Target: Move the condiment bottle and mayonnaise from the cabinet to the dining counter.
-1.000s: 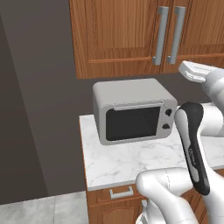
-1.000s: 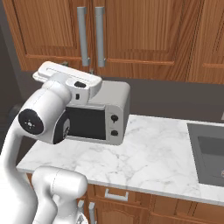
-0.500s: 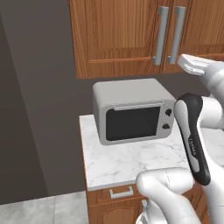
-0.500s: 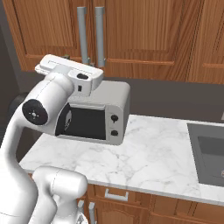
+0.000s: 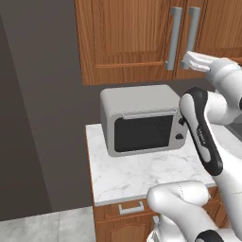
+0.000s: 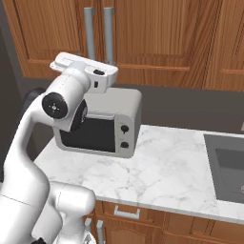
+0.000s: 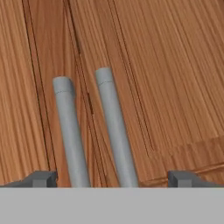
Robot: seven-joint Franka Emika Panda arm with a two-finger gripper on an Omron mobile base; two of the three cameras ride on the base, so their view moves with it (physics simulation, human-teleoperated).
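Evidently the small dark red-brown condiment bottle and the squat yellow mayonnaise jar sit out of sight behind shut doors, so the thing to deal with now is the reddish-brown wooden wall cabinet (image 5: 127, 42) with its panelled doors closed flush. Its two long grey bar handles (image 7: 89, 131) run side by side straight ahead of the pincer (image 7: 111, 178), both lying between its two small dark finger tips (image 7: 41, 178), which stand spread wide apart and released, gripping nothing. That wide spread makes sense, I judge, as readiness to close around one bar and pull a door open; which bar is meant I cannot tell, since both fall inside the gap. In the left base view the white hand (image 5: 201, 61) is raised to the level of the handles' lower ends, just beside the right one, and in the right base view it points at the doors from close in front; whether it touches a bar I cannot tell. Below the pincer stands a grey boxy microwave (image 6: 107, 126) with a dark glass door and two knobs, pushed back under the cabinet on the white grey-veined marble worktop (image 6: 162, 176), leaving the front free. Off to the right of that lies a dark recessed sink (image 6: 228, 167). The dining counter is elsewhere, so carrying comes later.
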